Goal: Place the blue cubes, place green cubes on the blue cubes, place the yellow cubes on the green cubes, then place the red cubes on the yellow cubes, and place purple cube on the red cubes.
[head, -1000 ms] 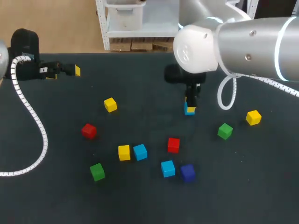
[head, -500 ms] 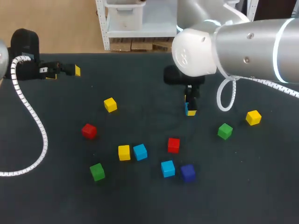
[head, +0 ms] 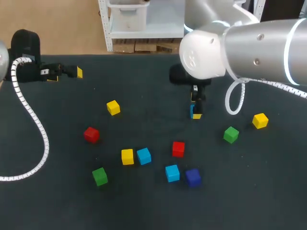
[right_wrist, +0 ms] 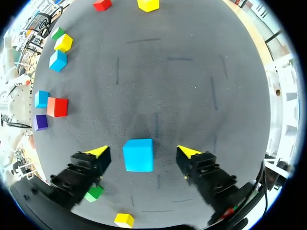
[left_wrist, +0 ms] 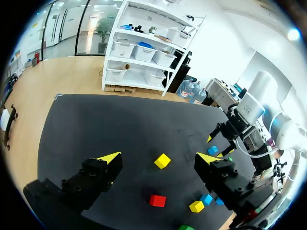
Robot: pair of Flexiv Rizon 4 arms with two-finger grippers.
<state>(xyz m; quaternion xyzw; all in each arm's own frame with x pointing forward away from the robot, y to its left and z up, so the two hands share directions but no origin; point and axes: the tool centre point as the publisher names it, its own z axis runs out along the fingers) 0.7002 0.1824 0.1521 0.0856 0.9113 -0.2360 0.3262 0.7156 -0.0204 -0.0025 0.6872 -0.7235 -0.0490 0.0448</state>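
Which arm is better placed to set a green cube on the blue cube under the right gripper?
Right. The right gripper hangs open over that blue cube, with a green cube close by. The left gripper, open, sits at the far left of the table, away from it.

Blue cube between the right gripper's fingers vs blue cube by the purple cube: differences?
The first blue cube sits between the open fingers of the right gripper, a gap each side; the second blue cube has no gripper near. The first stands alone; the second sits close beside the dark purple cube. Same colour, seemingly same size.
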